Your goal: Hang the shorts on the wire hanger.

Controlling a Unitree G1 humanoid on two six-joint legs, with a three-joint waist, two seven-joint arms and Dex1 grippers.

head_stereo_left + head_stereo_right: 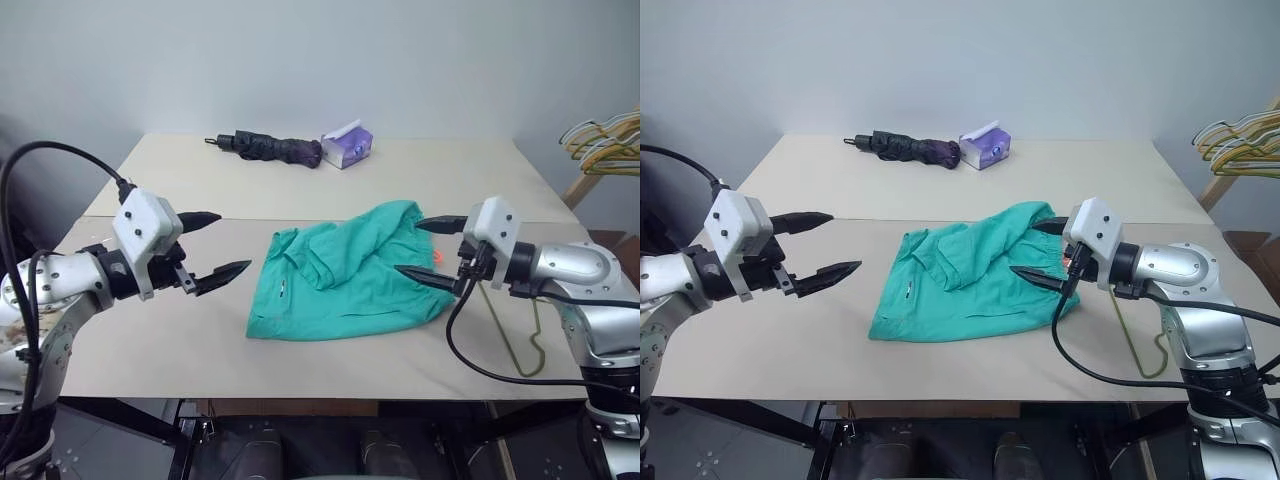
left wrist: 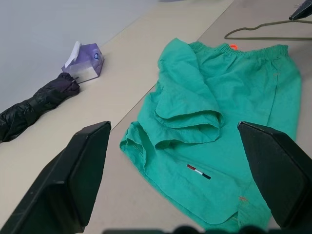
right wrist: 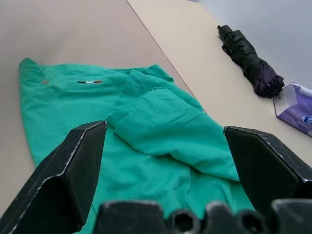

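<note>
A folded umbrella and tissue box are lying at 12 o'clock on the bench, well apart from the shorts, which are lying rumpled at centre. Spare hangers are hanging at 2 o'clock. The left gripper is hovering at 9 o'clock, the right gripper over the waistband; both are gaping wide, holding nothing. The right arm is partly hiding the wire hanger.

You have bare bench on your left, up to the shorts. On the right, the wire hanger lies just beside them. The umbrella and tissue box sit well back.
</note>
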